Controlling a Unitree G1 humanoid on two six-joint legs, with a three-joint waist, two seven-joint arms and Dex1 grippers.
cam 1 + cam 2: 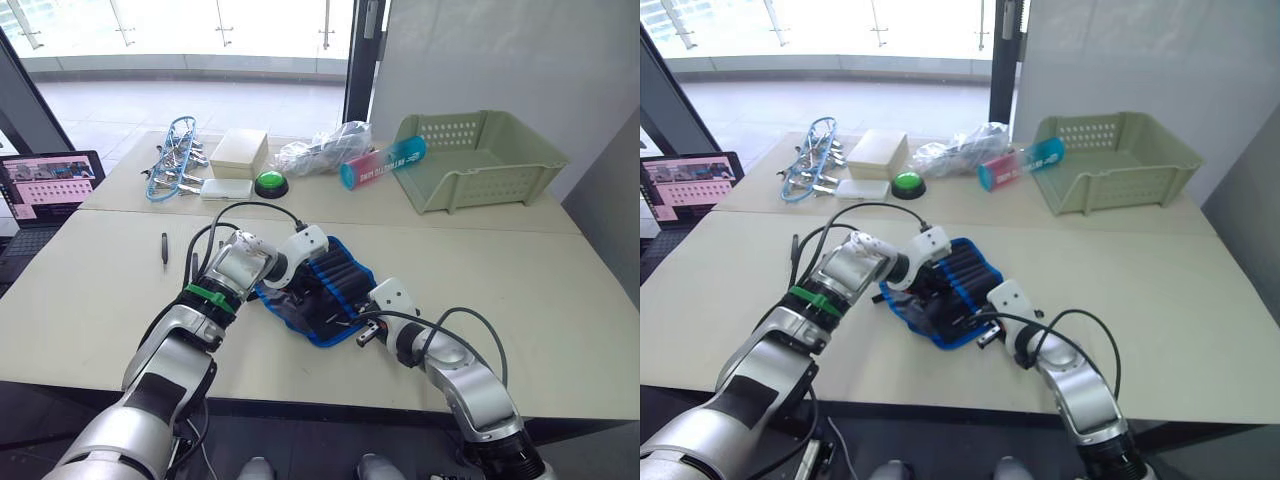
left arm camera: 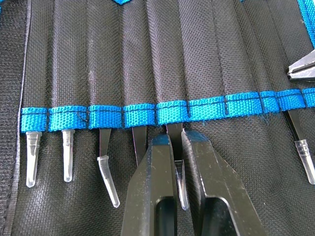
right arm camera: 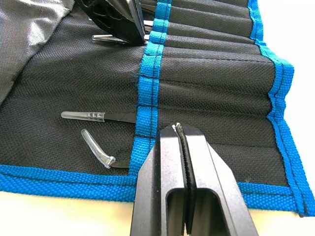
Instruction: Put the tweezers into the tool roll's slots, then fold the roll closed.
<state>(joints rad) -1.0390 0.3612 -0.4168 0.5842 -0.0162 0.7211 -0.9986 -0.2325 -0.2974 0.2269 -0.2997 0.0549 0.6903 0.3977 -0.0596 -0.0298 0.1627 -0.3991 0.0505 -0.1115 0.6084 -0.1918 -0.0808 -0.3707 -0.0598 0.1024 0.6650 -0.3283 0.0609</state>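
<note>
The roll (image 1: 322, 290) lies open on the table (image 1: 560, 300). The left gripper (image 2: 178, 162) pinches a tweezer (image 2: 180, 189) already partly in its slot (image 2: 173, 59). The right gripper (image 3: 183, 147), jaws pressed together and empty, rests on the roll's near edge. One tweezer (image 1: 164, 247) lies well apart. Next, the held tweezer probably gets released.

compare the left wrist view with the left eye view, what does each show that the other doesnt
Left wrist view: close up, the left gripper has its fingers around a tweezer with a clear tip cap, just below the blue band of the slots; more capped tips stick out of neighbouring slots.

Left eye view: the whole table, the right gripper at the roll's near edge, a loose tweezer, a green button, a green basket and a laptop.

Both: the black, blue-edged tool roll lying open.
</note>
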